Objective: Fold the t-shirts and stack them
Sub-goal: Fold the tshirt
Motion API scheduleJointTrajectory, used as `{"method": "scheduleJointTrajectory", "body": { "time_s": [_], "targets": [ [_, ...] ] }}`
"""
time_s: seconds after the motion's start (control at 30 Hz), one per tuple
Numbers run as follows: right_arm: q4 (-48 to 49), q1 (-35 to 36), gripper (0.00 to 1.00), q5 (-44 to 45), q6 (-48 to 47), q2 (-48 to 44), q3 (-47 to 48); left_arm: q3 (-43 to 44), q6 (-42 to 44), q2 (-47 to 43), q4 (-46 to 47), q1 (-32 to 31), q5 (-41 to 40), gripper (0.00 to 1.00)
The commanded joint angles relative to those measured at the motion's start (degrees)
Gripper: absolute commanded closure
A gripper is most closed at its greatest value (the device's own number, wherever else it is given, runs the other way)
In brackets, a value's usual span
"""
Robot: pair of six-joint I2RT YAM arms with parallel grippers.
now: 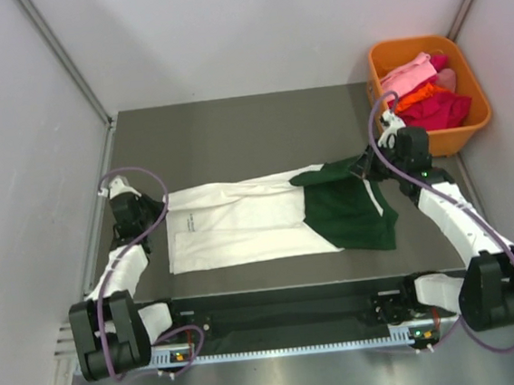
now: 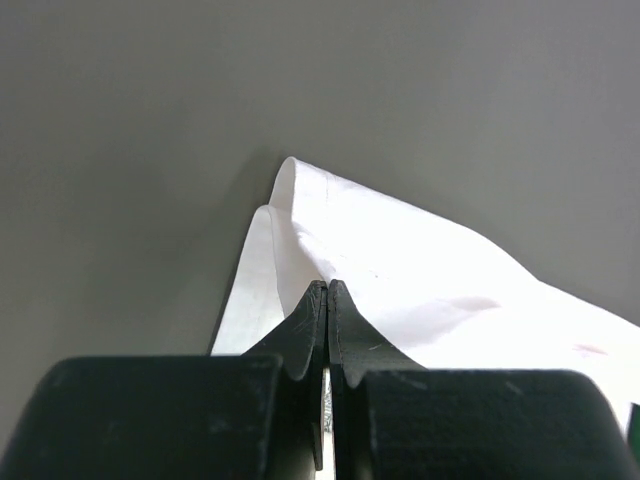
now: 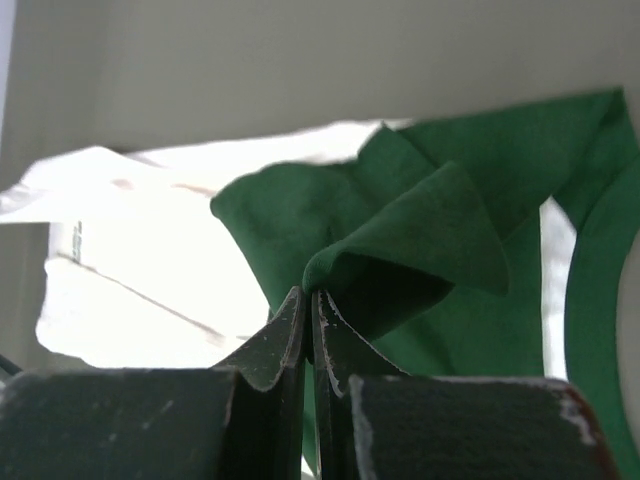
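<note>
Since each end seems pinched to stretch the cloth flat before folding, left gripper (image 2: pixel 328 288) clamps the white shirt (image 1: pixel 242 223) at its 9 o'clock edge and right gripper (image 3: pixel 308 296) clamps a green shirt (image 1: pixel 350 215) fold near 3 o'clock, white shirt lying mid-table (image 1: pixel 232 127), long axis 9-to-3, green overlapping its 3 o'clock end.

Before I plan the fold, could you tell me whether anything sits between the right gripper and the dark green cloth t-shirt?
Nothing visible: the right gripper is shut on an edge of the dark green cloth t-shirt.
</note>
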Motion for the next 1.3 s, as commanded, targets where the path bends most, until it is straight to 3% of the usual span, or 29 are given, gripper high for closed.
{"method": "scheduleJointTrajectory", "body": {
  "time_s": [0.0,0.17,0.2,0.23,0.3,0.33,0.4,0.43,0.57,0.63,0.77,1.0,1.27],
  "targets": [
    [0.19,1.09,1.00,1.78,-0.60,-5.76,-5.23,-2.01,-0.26,-4.79,3.10,0.09,-2.87,1.00],
    [0.28,1.09,1.00,5.90,1.15,-14.99,-13.22,-5.27,-2.90,-7.88,2.74,0.09,-4.81,1.00],
    [0.54,1.09,0.98,6.61,1.51,-16.22,-14.46,-6.58,-3.86,-8.14,2.83,0.17,-4.46,0.96],
    [0.72,1.18,0.88,7.40,1.94,-17.45,-15.78,-7.03,-4.13,-7.80,2.65,0.09,-4.02,0.91],
    [1.59,1.27,0.77,10.21,4.14,-22.02,-20.52,-7.03,-5.00,-7.27,0.38,0.09,-3.40,0.81],
    [2.21,1.27,0.56,10.74,4.67,-23.95,-22.37,-7.55,-5.45,-7.61,-0.24,0.09,-3.93,0.72],
    [3.26,1.27,0.38,12.41,6.16,-29.75,-26.50,-9.48,-5.63,-10.23,0.54,0.17,-4.45,0.38],
    [3.44,1.35,0.31,12.50,6.17,-32.64,-27.13,-9.84,-5.54,-11.65,0.02,0.09,-5.77,0.26],
    [1.69,1.44,0.29,13.56,2.84,-31.28,-23.29,-7.65,-5.37,-15.88,-5.24,0.09,-10.61,0.22],
    [0.73,1.53,0.33,12.16,1.17,-25.07,-20.29,-4.41,-3.96,-14.04,-6.31,0.09,-9.65,0.22],
    [0.89,2.23,0.38,8.82,-1.30,-13.88,-12.13,3.85,-1.94,-4.83,-10.51,-0.17,-0.97,0.26],
    [1.51,6.35,0.41,11.27,-2.62,2.29,-1.92,14.49,0.61,10.03,-15.01,-3.16,1.60,0.36],
    [0.01,9.27,0.39,15.84,-3.24,16.63,7.84,22.14,3.60,12.95,-16.33,-20.29,-5.78,0.36]
  ]
}}
